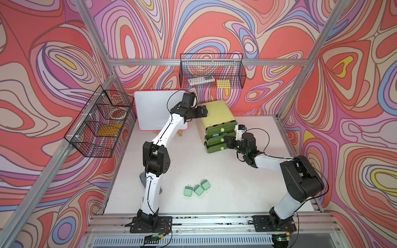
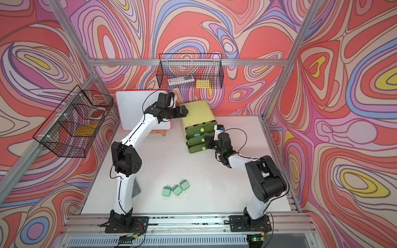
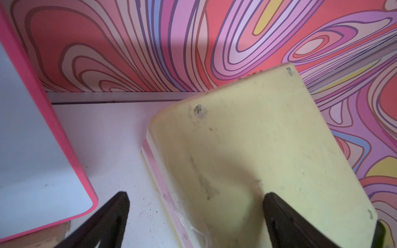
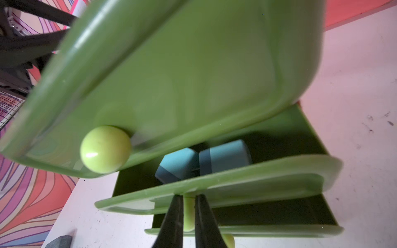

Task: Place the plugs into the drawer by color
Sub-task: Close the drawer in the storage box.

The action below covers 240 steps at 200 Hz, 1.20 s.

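Note:
The drawer (image 1: 217, 113) (image 2: 197, 111) is a pale yellow-green chest at the back of the table. Its middle drawer front (image 4: 257, 178) is pulled out a little. Two light blue plugs (image 4: 178, 165) (image 4: 225, 156) lie inside it. My right gripper (image 4: 189, 197) (image 1: 225, 139) is shut on that drawer's round knob (image 4: 189, 214). Three mint green plugs (image 1: 188, 190) (image 1: 198, 190) (image 1: 205, 185) lie together on the table's front middle. My left gripper (image 3: 195, 197) (image 1: 203, 111) is open over the chest's top left edge and holds nothing.
A white board with a pink rim (image 1: 156, 109) leans on a small wooden stand left of the chest. Black wire baskets hang on the left wall (image 1: 101, 122) and the back wall (image 1: 211, 73). The top drawer's knob (image 4: 105, 149) is close above my right fingers.

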### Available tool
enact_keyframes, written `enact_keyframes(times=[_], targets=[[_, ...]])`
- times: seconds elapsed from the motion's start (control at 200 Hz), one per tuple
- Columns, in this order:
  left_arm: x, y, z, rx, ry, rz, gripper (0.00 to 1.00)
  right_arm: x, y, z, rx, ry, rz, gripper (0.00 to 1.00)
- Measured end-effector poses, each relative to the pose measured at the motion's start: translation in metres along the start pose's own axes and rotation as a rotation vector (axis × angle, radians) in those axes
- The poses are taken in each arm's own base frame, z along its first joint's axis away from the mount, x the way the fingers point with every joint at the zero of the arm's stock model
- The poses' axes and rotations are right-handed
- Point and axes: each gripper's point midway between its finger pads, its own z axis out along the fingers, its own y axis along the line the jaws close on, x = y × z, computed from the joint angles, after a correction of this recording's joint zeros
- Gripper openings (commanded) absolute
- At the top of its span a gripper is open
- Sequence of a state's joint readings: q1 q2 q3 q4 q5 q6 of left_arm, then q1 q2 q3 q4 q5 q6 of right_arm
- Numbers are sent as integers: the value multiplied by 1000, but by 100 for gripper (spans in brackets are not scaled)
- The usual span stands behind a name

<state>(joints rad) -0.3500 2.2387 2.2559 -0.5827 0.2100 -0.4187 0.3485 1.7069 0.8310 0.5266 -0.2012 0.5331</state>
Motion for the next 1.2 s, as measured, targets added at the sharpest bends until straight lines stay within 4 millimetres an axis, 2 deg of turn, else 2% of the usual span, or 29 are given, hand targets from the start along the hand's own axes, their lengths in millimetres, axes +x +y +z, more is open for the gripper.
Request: enact_keyframes(times=[0.13,0.28,0.401,0.511,0.616,0.666,0.786,0.966,1.202], targets=[[0,-1,0,1,0,1,96,2,-3,10,7,9,-9,14],[1,-1,1,1,2,1,96,-5,-3,25,5,-11,-16,15],[0,-1,1,3,-7,3,97,-9,-3,30,5,-34,-15,17],[0,-1,1,4,-11,3,96,-10,-2,34,-4,-57,-6,23],[0,-1,2,3,-9,3,96,-9,0,37,-16,-57,-15,36],[0,-1,1,2,-11,4,97,-7,2,35,-22,-40,-39,39],[0,-1,1,2,-12,5,97,2,13,21,-46,57,-141,39],[-1,-1,0,2,-12,7,97,-17,36,-9,-72,59,-286,37],[0,-2,-1,2,-7,7,97,-33,41,-5,-57,60,-369,40]])
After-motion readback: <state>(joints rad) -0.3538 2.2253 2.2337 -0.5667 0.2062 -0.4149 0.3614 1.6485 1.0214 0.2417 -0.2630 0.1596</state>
